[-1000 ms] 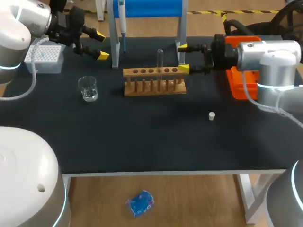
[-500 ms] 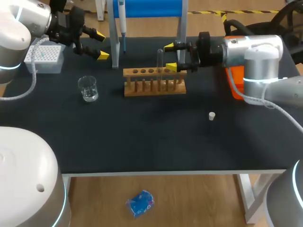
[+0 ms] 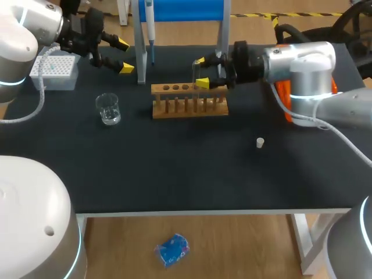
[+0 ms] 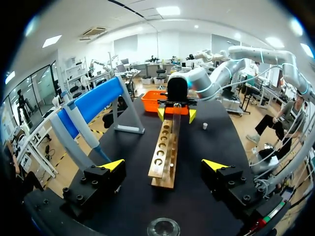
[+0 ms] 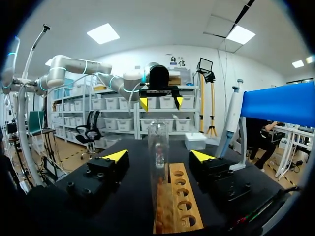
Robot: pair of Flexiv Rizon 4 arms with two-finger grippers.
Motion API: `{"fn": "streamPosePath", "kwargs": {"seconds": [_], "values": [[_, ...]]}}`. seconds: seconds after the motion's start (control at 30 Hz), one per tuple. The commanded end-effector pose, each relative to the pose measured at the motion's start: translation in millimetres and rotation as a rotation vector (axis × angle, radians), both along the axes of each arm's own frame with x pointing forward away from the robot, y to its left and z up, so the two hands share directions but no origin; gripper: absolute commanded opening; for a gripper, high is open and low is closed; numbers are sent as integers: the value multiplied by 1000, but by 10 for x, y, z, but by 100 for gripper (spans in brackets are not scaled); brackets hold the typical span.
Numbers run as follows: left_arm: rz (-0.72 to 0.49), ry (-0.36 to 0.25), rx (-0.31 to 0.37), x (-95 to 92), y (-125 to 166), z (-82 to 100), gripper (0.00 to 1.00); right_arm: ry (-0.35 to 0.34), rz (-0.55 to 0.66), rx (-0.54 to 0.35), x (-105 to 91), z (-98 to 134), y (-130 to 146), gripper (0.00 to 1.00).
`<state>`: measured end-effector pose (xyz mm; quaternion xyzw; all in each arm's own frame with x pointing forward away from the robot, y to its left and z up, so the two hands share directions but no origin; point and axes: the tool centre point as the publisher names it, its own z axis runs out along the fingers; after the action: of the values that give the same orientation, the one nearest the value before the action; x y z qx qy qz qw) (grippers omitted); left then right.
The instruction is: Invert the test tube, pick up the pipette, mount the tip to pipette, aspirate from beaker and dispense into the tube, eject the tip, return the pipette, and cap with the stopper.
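Head view: the right gripper [image 3: 200, 72], fingers spread and untouching, flanks the test tube [image 3: 196, 67], which stands upright in the wooden rack [image 3: 189, 100]. The left gripper [image 3: 125, 56], likewise spread, hangs near the pipette [image 3: 150, 20].

Bright, even overhead light casts faint, soft shadows on the black table [image 3: 174, 174].

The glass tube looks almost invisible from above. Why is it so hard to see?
Head view: the tube is clear, so the dark table shows through and only faint pale edges mark it. Right wrist view: it stands close up between the fingers of the open right hand, so its walls and shine show plainly.
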<state>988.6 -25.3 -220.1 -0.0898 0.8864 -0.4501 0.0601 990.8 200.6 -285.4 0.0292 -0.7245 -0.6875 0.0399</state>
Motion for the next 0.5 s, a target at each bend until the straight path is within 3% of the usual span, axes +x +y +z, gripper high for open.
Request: {"fn": "streamPosePath", "kwargs": {"seconds": [0.03,0.17,0.3,0.43,0.47,0.5], "values": [[-2,3,2,3,6,10,100,4,21,5,41,-49,47,49],[-2,3,2,3,6,10,100,9,28,4,26,-71,64,46],[-2,3,2,3,6,10,100,13,32,2,15,-79,65,35],[-2,3,2,3,6,10,100,16,33,0,9,-89,62,32],[-2,3,2,3,6,10,100,16,33,0,8,-89,61,25],[-2,3,2,3,6,10,100,16,33,0,8,-90,61,11]]}}
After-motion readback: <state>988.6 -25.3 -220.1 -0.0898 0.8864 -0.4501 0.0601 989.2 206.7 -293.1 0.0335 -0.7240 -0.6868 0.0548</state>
